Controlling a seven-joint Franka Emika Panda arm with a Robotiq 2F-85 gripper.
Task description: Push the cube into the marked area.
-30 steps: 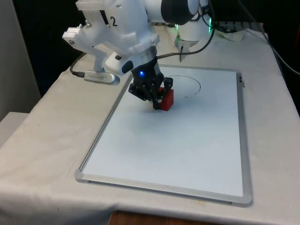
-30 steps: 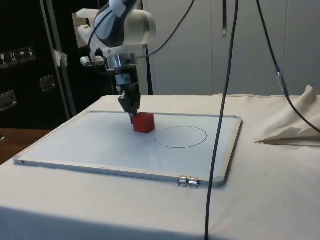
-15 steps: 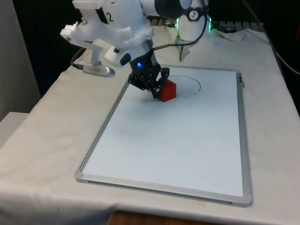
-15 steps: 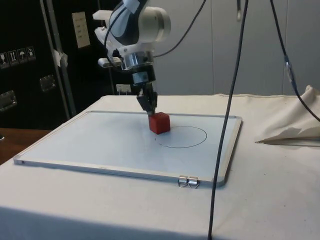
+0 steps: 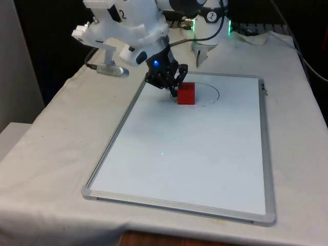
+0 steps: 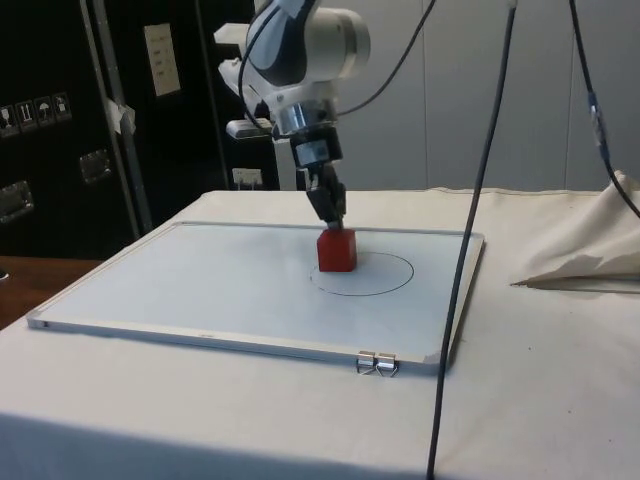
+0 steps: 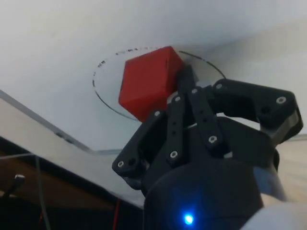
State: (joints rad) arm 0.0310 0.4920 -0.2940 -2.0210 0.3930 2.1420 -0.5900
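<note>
Against the red cube point(image 5: 186, 94) at the circle's point(image 5: 207, 92) edge, the fingers point(image 5: 175, 91) press together.

Side view: no text is legible; the dark cabinet point(image 6: 60, 150) bears small white handling-symbol stickers point(image 6: 35, 111) and a pale notice sheet point(image 6: 166, 60), its writing unreadable.

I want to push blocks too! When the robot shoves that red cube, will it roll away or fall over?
Probably neither. The red cube has flat sides and sits flat on the whiteboard, so it should slide, not roll. The board looks smooth, so it likely glides easily. The gripper touches one side, so it might twist a little.
</note>
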